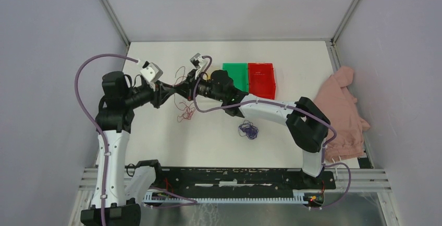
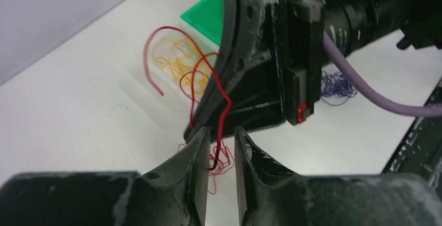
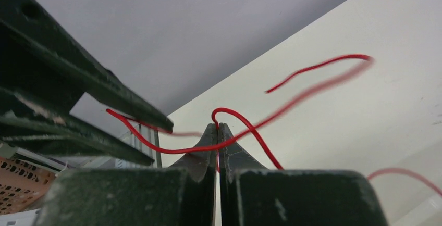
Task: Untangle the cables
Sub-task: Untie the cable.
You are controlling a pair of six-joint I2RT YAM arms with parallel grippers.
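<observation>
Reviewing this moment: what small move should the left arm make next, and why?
Probably shut the left claw. It stands open with a strand of the red cable running down through its gap, while the right claw is already pinched shut on that cable. Gripping here would likely let the two arms pull the cable taut between them and work it loose.

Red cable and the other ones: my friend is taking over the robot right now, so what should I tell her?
Left pincer: open, with the red cable running between its fingers.
Right pincer: shut on the red cable, held up off the table.
The rest of the red lies bunched on the table under the pincers. The yellow cable is by the green bin. The blue cable lies alone mid-table.
Done: blue is clear of the others.
Left: the red is bunched and needs pulling out.
</observation>
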